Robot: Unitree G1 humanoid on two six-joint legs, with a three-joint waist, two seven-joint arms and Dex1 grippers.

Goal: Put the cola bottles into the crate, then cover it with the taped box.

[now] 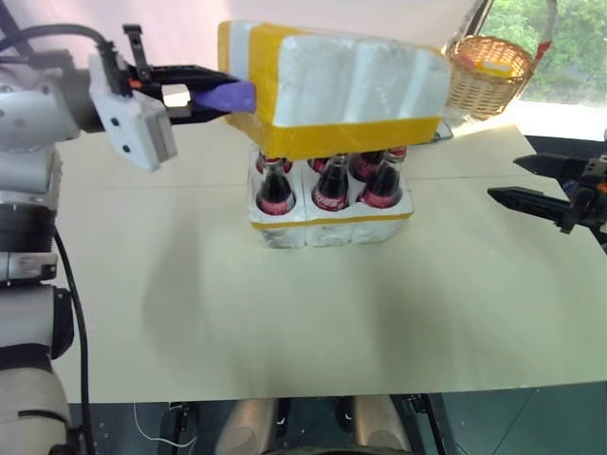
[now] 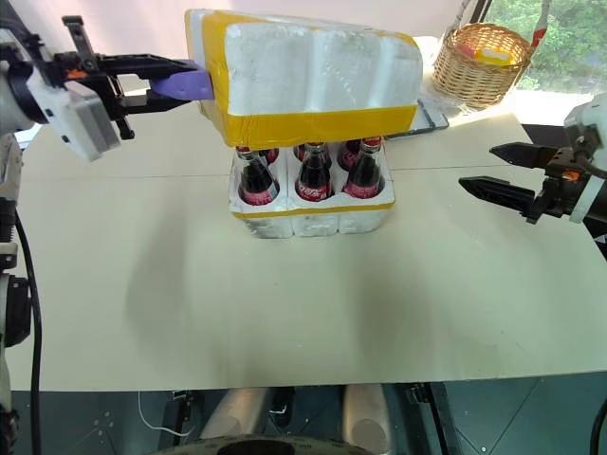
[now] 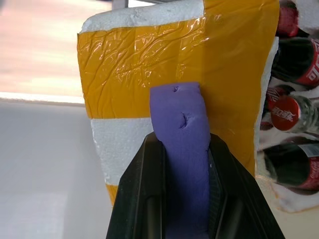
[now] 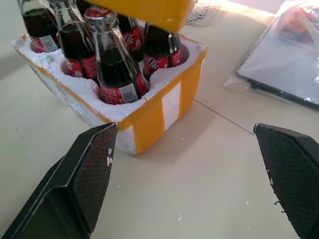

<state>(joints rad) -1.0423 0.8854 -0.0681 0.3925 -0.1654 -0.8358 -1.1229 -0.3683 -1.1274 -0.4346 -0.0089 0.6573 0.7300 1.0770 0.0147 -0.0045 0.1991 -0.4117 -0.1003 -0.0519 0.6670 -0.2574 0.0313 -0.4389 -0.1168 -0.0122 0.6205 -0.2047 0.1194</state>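
Note:
The taped box, white foam crossed by wide yellow tape, hangs tilted just above the crate. My left gripper is shut on a purple tab stuck to the box's taped end. The crate is a low white foam tray with a thin yellow band. Several cola bottles stand upright in its wells. The box's lower edge hides the caps of the rear bottles, and I cannot tell whether it touches them. My right gripper is open to the right of the crate, pointing at it and holding nothing.
The crate stands on a cream table whose front edge is near me. A wicker basket sits at the back right. A flat plastic-wrapped item lies on the table behind the crate's right side.

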